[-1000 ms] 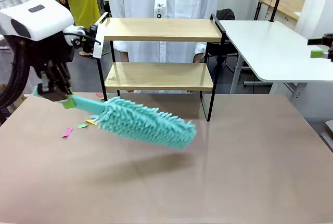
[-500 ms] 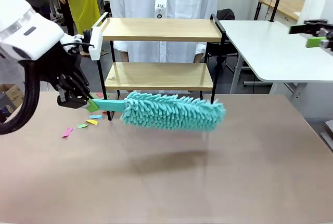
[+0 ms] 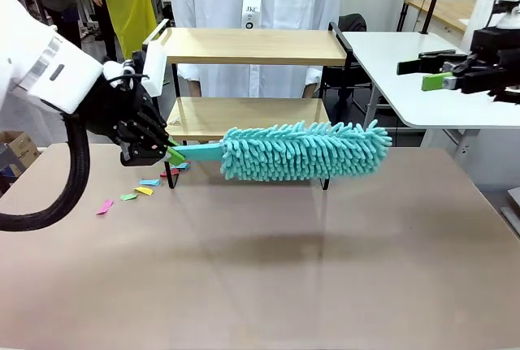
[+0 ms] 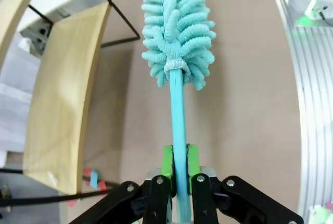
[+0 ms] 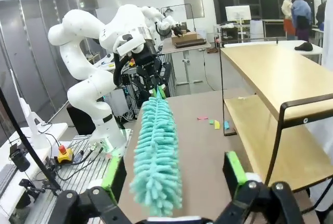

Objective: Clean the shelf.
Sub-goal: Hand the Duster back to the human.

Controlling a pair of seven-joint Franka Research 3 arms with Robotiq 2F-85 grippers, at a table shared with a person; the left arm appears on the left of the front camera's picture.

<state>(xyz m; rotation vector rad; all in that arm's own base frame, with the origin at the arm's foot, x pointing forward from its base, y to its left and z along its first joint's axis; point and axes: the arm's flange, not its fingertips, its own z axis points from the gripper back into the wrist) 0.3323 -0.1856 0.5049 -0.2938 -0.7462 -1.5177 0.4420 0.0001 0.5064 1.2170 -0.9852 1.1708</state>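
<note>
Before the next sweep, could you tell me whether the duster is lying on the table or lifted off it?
Lifted. The left gripper is shut on the duster's handle, holding it roughly level in front of the shelf's lower board, its shadow on the table below.

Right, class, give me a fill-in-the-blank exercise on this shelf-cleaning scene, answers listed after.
1. The left pincer is shut on the handle of a teal ____.
2. The shelf has ____ wooden boards.
3. The right pincer has its jaws ____.
4. Small coloured paper scraps lie on the ____.

Missing words: duster; two; open; table
</note>
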